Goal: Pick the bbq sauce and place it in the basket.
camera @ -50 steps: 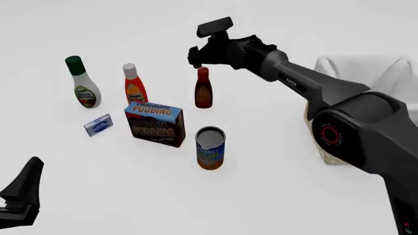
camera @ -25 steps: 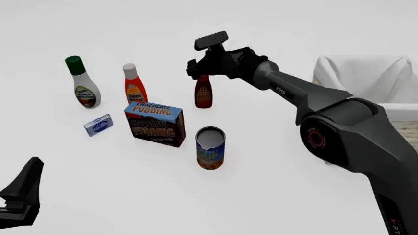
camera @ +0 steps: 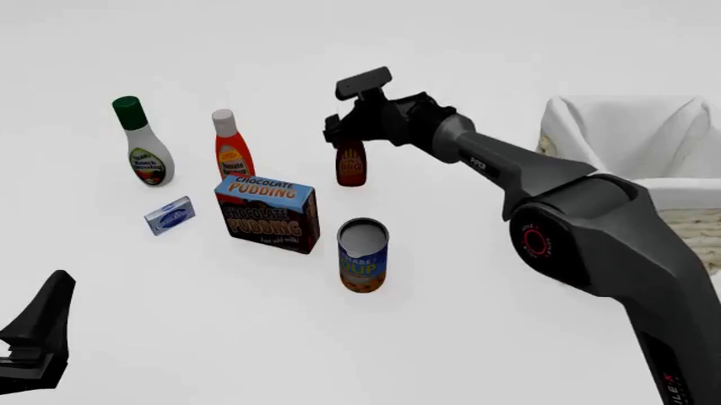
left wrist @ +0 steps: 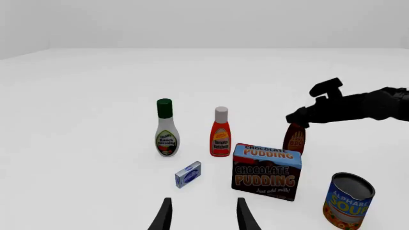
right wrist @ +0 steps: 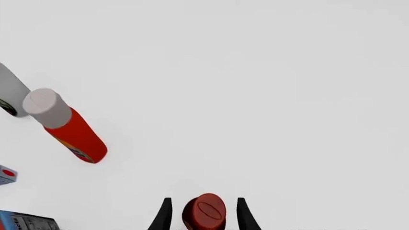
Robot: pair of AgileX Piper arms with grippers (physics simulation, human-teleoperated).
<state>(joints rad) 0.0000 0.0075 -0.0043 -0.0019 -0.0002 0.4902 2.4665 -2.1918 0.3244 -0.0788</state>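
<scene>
**A:** What is closest to the camera side of the table?

**B:** The left gripper [camera: 34, 337] sits at the near left corner, low and away from all the items. In its own wrist view its two fingers [left wrist: 164, 218] stand apart, with nothing between them.

**A:** And after that?

**B:** The soup can [camera: 363, 255] stands upright, open at the top. Just behind it and to the left is the chocolate pudding box [camera: 268, 213], and left of the box lies a small blue packet [camera: 169, 216].

**A:** Where is the bbq sauce?

**B:** The bbq sauce [camera: 351, 164] stands upright on the table, behind the pudding box and a little to its right. The right gripper [camera: 341, 135] is over the top of the bottle. In the right wrist view the red cap [right wrist: 204, 211] is between the two fingers [right wrist: 164, 215], with a thin gap visible on each side, so the fingers are apart and not clamped.

**A:** What is further back?

**B:** The ketchup bottle [camera: 232, 147] with white cap is left of the bbq sauce, and the white bottle with green cap [camera: 142, 143] is further left. The basket [camera: 676, 211] is at the right edge, well apart from the bbq sauce.
</scene>
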